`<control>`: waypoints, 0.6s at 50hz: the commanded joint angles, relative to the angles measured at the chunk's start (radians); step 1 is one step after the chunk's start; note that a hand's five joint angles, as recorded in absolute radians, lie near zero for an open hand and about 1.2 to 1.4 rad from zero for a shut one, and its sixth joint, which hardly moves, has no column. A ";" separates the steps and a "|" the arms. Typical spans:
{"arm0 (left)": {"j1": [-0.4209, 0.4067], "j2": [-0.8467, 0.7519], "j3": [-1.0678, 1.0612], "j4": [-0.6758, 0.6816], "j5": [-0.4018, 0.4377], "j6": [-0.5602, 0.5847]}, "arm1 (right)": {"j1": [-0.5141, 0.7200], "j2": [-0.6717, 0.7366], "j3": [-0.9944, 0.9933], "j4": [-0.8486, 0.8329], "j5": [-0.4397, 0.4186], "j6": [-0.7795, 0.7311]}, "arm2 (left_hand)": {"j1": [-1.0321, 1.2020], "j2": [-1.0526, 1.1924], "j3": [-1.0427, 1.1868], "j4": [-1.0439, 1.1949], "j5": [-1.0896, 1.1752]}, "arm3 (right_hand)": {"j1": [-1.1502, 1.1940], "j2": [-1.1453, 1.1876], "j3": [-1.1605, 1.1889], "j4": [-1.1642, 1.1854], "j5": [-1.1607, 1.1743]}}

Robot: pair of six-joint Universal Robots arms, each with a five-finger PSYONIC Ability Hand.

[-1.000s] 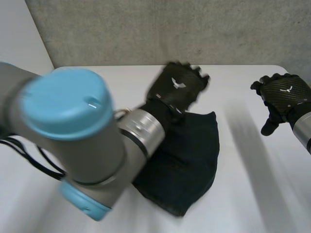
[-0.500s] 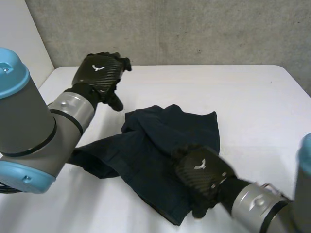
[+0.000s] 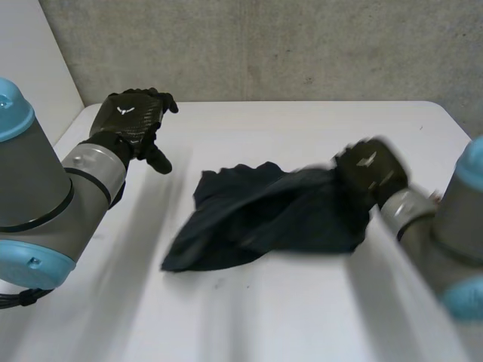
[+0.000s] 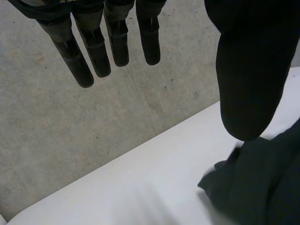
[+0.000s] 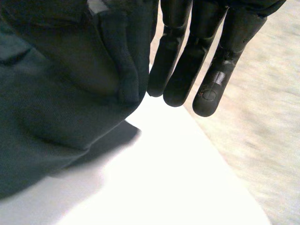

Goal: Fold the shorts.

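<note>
The dark navy shorts [image 3: 264,215] lie bunched in the middle of the white table [image 3: 302,302], pulled out towards the right. My right hand [image 3: 371,172] is at the shorts' right edge. In the right wrist view a fold of the shorts [image 5: 56,93] is pinched beside that hand's straight fingers [image 5: 187,70] and hangs down from them. My left hand [image 3: 128,117] is raised over the table's back left, apart from the cloth. Its fingers [image 4: 117,37] are straight and spread and hold nothing, with the shorts [image 4: 262,183] below its thumb.
A grey concrete wall [image 3: 302,45] runs behind the table's far edge. Bare table surface [image 3: 249,128] lies behind the shorts and in front of them. My left arm [image 3: 45,196] reaches in along the table's left side.
My right hand has moved from the shorts' front edge to their right edge and closed on the cloth, dragging it rightwards. My left hand has drawn slightly further left.
</note>
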 commanded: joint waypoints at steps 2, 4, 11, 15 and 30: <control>-0.004 0.001 -0.013 -0.003 -0.001 0.000 | -0.225 0.247 -0.373 0.042 0.000 -0.284 | -0.027 0.002 -0.003 0.008 0.016 | 0.428 0.220 0.219 0.207 0.247; -0.004 0.001 -0.019 -0.003 -0.001 0.000 | -0.244 0.296 -0.436 0.045 0.002 -0.313 | -0.030 -0.001 -0.006 0.005 0.013 | 0.428 0.220 0.219 0.207 0.247; -0.011 -0.004 -0.054 -0.002 0.005 0.002 | -0.244 0.293 -0.435 0.075 0.016 -0.238 | -0.051 -0.022 -0.026 -0.016 -0.008 | -0.794 -1.002 -1.003 -1.015 -0.974; -0.016 -0.016 -0.067 0.000 0.008 0.002 | -0.244 0.160 -0.352 0.144 0.011 -0.085 | -0.048 -0.019 -0.023 -0.013 -0.005 | -0.794 -1.002 -1.003 -1.015 -0.974; -0.171 -0.197 -0.013 0.024 0.013 0.009 | -0.250 -0.178 0.021 0.516 -0.185 0.053 | -0.030 -0.001 -0.006 0.005 0.013 | -0.713 -0.921 -0.923 -0.935 -0.894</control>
